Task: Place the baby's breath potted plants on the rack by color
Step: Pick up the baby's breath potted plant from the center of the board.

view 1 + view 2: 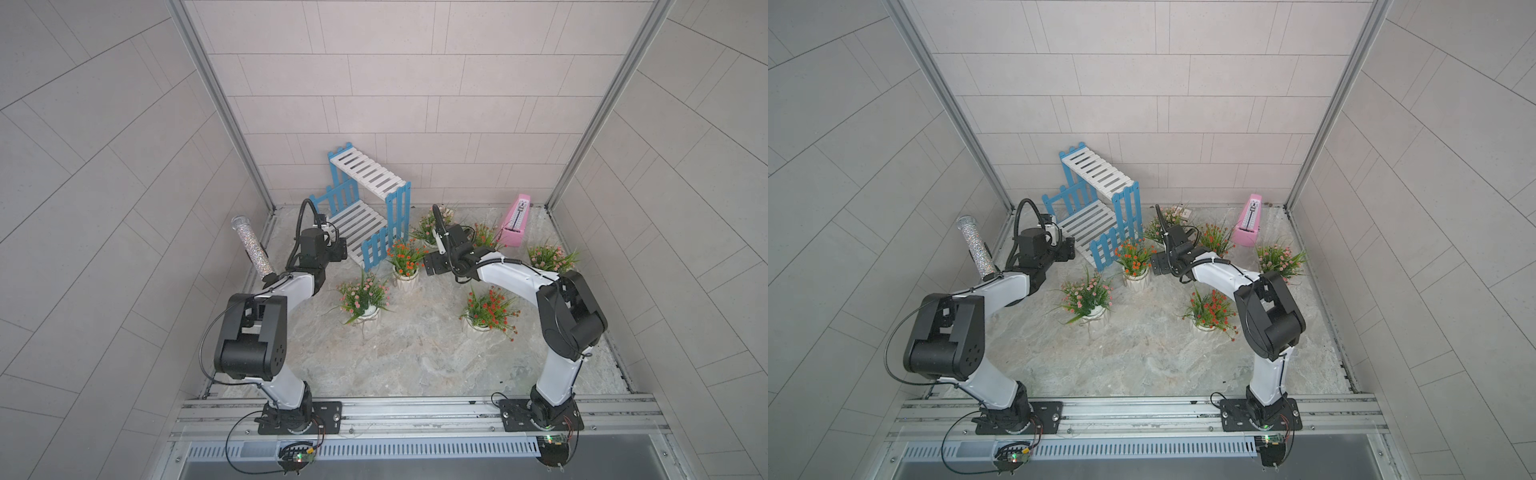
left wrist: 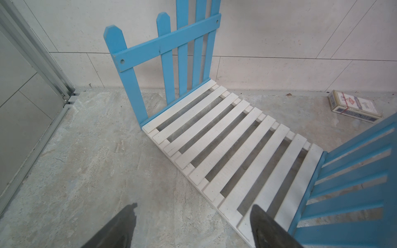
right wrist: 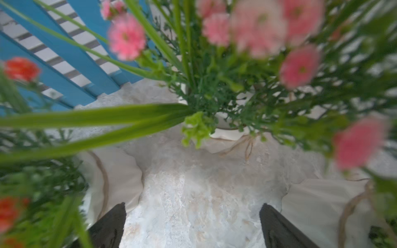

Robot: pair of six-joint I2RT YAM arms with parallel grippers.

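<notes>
With the rack point(image 1: 368, 170) bare and the left gripper point(image 2: 193, 214) gaping empty, the right gripper point(image 3: 193, 216), wide and empty, faces a pink plant point(image 3: 214, 96) near the worktop's point(image 3: 193, 182) back edge, so it likely must straddle the pot point(image 3: 225, 133) next.

walls point(image 1: 415, 83): pale grey tiles in long staggered rows, filled the upper half and both sides of the frame | corner posts point(image 1: 220, 104): two metal strips slanted down toward the centre | floor point(image 1: 407, 353): mottled grey-beige stone, lay lower centre | rail point(image 1: 415, 409): slotted metal, ran across the bottom edge | light: was even, soft, shadows faint
</notes>
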